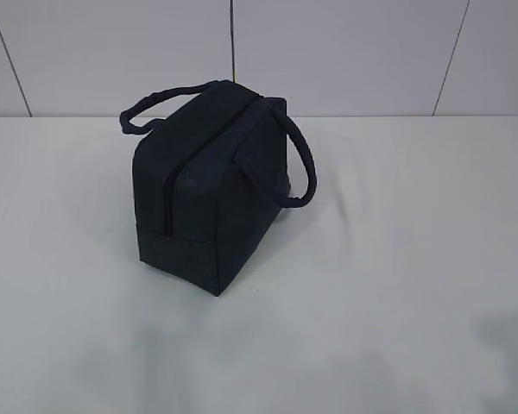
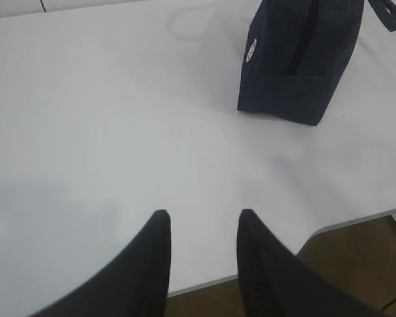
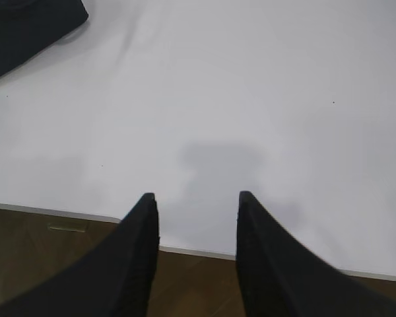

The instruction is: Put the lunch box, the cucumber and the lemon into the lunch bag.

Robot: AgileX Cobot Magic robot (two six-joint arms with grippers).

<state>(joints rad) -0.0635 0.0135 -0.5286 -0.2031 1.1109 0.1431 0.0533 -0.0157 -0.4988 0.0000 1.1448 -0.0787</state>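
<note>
The left claw (image 2: 201,214) is hanging with its two dark fingers (image 2: 155,247) apart and nothing between them. It is sitting over the near edge of the white table (image 2: 105,132). Up at about one o'clock from it, well apart, the dark blue lunch bag (image 2: 300,59) is standing upright, its zipper looking closed.

The right claw (image 3: 197,197) is also spread apart and holding nothing, over the table's near edge. At about eleven o'clock from it, a corner of the bag is peeking in.
</note>
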